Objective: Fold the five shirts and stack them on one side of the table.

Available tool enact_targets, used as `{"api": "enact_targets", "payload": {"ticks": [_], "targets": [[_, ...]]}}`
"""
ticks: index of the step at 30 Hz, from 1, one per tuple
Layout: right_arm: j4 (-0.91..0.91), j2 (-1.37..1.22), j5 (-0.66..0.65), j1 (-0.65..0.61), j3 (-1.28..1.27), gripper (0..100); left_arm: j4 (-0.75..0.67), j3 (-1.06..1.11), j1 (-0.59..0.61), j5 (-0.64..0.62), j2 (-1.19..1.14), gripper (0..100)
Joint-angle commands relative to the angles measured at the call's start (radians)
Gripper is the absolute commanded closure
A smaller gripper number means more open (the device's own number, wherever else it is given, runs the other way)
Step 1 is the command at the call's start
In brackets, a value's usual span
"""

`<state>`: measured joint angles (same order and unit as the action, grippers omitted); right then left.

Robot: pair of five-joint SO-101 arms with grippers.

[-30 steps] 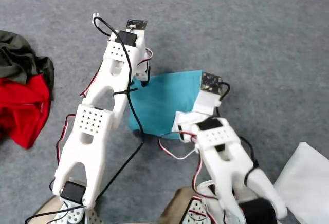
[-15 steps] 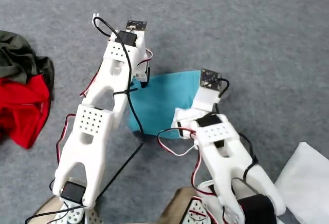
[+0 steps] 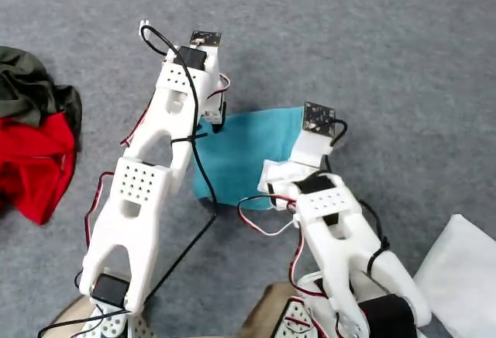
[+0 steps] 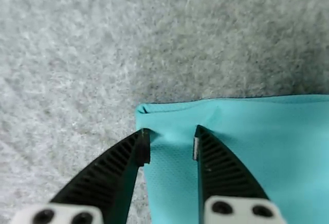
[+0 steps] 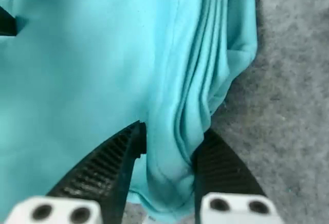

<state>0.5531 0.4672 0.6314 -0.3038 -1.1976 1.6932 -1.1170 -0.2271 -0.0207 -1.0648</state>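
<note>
A: What was seen at the far left of the table?

B: A dark green shirt [image 3: 31, 86] was seen crumpled at the left edge. A red shirt [image 3: 35, 163] was heaped on its near side, touching it. Both were lying unfolded on the grey table cover [image 3: 403, 59].

A: And where was the left gripper found?

B: The left gripper [image 4: 170, 144] was held low over the far left corner of the teal shirt [image 3: 248, 152]. Its jaws were parted a little, with both tips set on the cloth just inside that corner. Flat fabric was seen in the gap, and nothing was pinched.

A: How was the teal shirt laid?

B: It was spread at the middle of the table, between the two arms. Most of it was flat, but the near right part was gathered into long folds.

A: And the right gripper?

B: The right gripper [image 5: 171, 141] was placed at that gathered part. Its jaws were drawn in on a bunched ridge of the teal cloth, and the gap between them was filled by that ridge.

A: Was anything noted further right?

B: A white shirt [image 3: 461, 276] was seen at the near right corner, well apart from the teal one. It was laid flat with straight edges and was partly cut off by the edge of the high view.
</note>
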Motion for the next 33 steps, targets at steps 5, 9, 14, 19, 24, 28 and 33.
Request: {"api": "enact_targets", "payload": {"ticks": [5,9,14,19,24,28,33], "targets": [[-0.048,0.033,-0.029,-0.012,-0.008,88.8,0.02,-0.014,-0.002,0.0,0.004,85],[-0.048,0.039,-0.046,-0.013,-0.004,98.8,0.02,-0.014,0.005,0.0,0.004,85],[-0.048,0.039,-0.055,-0.008,-0.004,99.3,0.02,-0.02,0.023,0.005,0.004,87],[-0.043,0.039,-0.055,-0.007,0.025,99.3,0.018,-0.023,0.009,0.0,0.013,97],[-0.04,0.041,-0.055,-0.007,0.039,99.4,0.015,-0.025,0.005,-0.002,0.015,98],[-0.04,0.041,-0.055,-0.007,0.039,99.4,0.037,-0.112,0.023,-0.003,0.015,98],[-0.005,0.061,-0.054,0.008,0.064,99.4,0.044,-0.239,0.084,-0.106,0.015,85]]}}
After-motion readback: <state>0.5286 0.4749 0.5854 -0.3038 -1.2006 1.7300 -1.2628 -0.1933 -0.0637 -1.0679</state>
